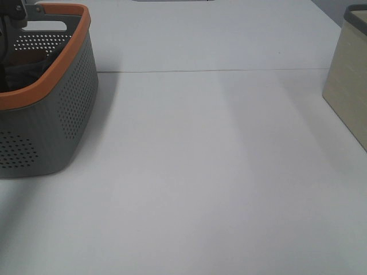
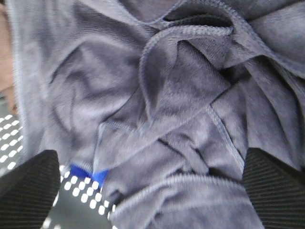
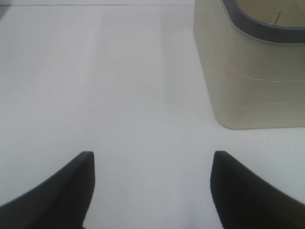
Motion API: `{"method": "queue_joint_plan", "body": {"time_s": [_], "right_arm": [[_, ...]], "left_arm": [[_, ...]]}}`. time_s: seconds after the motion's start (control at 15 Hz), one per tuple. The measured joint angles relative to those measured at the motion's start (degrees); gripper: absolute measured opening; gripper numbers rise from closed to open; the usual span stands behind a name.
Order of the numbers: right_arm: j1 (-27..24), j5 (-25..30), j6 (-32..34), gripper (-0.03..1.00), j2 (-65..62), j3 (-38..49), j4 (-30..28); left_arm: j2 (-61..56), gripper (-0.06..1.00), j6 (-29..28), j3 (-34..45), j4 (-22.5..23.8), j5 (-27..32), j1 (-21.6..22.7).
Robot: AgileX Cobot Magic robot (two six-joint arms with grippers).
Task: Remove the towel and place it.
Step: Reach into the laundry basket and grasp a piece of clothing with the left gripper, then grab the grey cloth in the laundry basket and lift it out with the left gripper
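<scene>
Towel point(image 2: 167, 95) lies crumpled in loose folds inside basket point(image 1: 69, 86), which sits at far left of surface point(image 1: 200, 172) in the high view. L hand point(image 2: 150, 157) is down in the basket, close over the towel, w/ fingers point(image 2: 28, 186) spread wide and not closed on it. Towel bunches btwn the two fingers and runs on beyond them; can't tell if pads touch it. Bit of blue cloth point(image 2: 88, 174) peeks from under towel's edge near one finger, over basket's perforated floor. Brown cloth point(image 2: 4, 57) shows at towel's far edge, blurry. R hand point(image 3: 153, 160) hangs over the surface, fingers apart, near beige bin point(image 3: 248, 71), well apart from towel.
</scene>
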Motion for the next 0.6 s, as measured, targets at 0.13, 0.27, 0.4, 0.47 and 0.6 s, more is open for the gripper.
{"method": "queue_joint_plan", "body": {"time_s": [0.13,0.27,0.4,0.47,0.6], "right_arm": [[0.0,0.0,0.0,0.61,0.0,0.0,0.0],[0.0,0.0,0.0,0.61,0.0,0.0,0.0],[0.0,0.0,0.0,0.61,0.0,0.0,0.0],[0.0,0.0,0.0,0.61,0.0,0.0,0.0],[0.0,0.0,0.0,0.61,0.0,0.0,0.0]], "left_arm": [[3.21,0.98,1.38,0.0,0.06,-3.27,0.0],[5.1,0.98,1.43,0.0,0.06,-4.98,0.0],[6.7,0.95,1.6,0.0,0.06,-4.93,0.0],[7.22,0.93,1.6,0.0,0.0,-4.93,0.0],[8.14,0.87,1.6,0.0,-0.06,-5.04,0.0]]}}
